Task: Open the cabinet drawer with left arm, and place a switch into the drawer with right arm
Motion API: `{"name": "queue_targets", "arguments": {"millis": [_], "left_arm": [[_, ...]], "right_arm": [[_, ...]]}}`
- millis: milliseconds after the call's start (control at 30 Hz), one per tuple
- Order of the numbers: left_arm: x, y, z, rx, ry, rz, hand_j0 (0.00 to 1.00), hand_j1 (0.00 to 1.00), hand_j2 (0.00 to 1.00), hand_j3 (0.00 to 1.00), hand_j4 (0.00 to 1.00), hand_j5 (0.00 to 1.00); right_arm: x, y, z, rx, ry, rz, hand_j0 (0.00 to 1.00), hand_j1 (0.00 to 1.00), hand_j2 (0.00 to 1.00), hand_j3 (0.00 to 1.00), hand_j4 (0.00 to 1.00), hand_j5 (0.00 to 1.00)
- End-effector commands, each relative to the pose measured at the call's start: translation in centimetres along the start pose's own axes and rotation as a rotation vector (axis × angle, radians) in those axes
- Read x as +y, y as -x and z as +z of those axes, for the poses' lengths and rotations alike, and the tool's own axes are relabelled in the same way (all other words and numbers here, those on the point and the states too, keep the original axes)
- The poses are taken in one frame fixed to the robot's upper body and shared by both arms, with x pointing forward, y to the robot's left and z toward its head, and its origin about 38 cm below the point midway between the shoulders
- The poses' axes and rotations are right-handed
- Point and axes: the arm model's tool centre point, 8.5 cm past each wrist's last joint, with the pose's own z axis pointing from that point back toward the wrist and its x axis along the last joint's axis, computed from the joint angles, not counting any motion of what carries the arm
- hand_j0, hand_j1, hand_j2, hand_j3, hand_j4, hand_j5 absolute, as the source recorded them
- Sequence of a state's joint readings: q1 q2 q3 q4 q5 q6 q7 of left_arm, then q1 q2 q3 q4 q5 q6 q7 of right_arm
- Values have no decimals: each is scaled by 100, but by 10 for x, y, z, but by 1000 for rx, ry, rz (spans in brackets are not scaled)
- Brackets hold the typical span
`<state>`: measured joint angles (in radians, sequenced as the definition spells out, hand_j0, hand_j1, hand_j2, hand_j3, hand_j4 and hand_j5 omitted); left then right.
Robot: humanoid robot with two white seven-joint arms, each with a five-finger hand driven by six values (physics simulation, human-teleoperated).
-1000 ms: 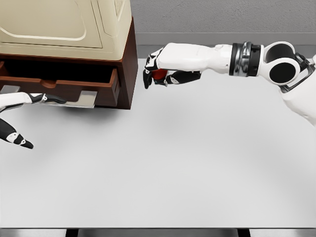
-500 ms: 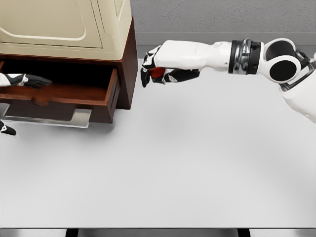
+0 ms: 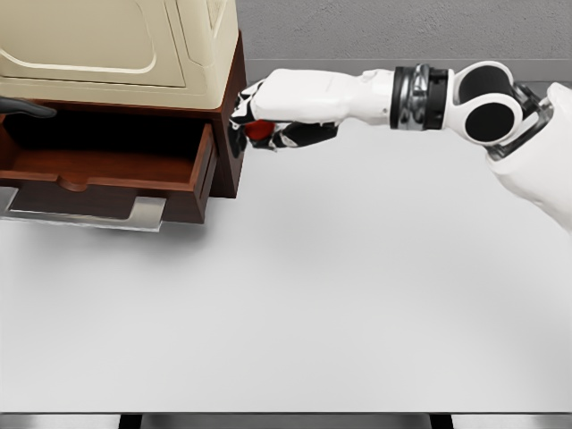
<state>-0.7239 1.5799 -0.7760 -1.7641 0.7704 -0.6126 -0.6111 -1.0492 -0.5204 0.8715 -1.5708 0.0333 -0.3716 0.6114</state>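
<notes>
Clutching the red switch (image 3: pixel 260 130) in curled fingers, the right hand (image 3: pixel 268 121) hovers beside the cabinet's (image 3: pixel 234 98) side wall, right of the open drawer (image 3: pixel 107 170). Risk: moving straight left would strike that wall, jarring the switch loose.

No readable text or markings anywhere.

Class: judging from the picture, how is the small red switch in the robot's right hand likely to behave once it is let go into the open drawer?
The switch looks small and rigid, mostly hidden within the right hand, so probably light. Its rounded look suggests it might roll or slide on the drawer floor. Fragility cannot be judged.
</notes>
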Motion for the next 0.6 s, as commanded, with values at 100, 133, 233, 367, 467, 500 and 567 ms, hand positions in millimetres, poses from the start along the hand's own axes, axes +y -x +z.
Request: {"name": "queue_targets", "arguments": {"millis": [100, 133, 233, 367, 467, 500, 567], "left_arm": [[1, -1, 4, 14, 0, 4, 100, 100, 100, 100, 100, 100], [1, -1, 4, 13, 0, 3, 100, 100, 100, 100, 100, 100], [3, -2, 3, 8, -5, -2, 100, 100, 100, 100, 100, 100], [-4, 3, 1, 11, 8, 18, 100, 100, 100, 100, 100, 100], [-9, 6, -1, 12, 18, 27, 100, 100, 100, 100, 100, 100], [-12, 8, -6, -7, 18, 38, 100, 100, 100, 100, 100, 100], [-18, 11, -14, -31, 21, 51, 100, 100, 100, 100, 100, 100]], "right_arm": [[-1, -8, -11, -19, -10, -4, 47, 47, 47, 47, 47, 47], [-1, -8, -11, -11, -13, -7, 47, 47, 47, 47, 47, 47], [-5, -10, -16, -13, -9, -5, 47, 47, 47, 47, 47, 47], [-10, -13, -21, -16, -5, -5, 47, 47, 47, 47, 47, 47], [-14, -16, -26, -25, 0, -2, 47, 47, 47, 47, 47, 47], [-14, -17, -28, -28, 0, -2, 47, 47, 47, 47, 47, 47], [-15, -18, -29, -26, -2, -3, 47, 47, 47, 47, 47, 47]]}}
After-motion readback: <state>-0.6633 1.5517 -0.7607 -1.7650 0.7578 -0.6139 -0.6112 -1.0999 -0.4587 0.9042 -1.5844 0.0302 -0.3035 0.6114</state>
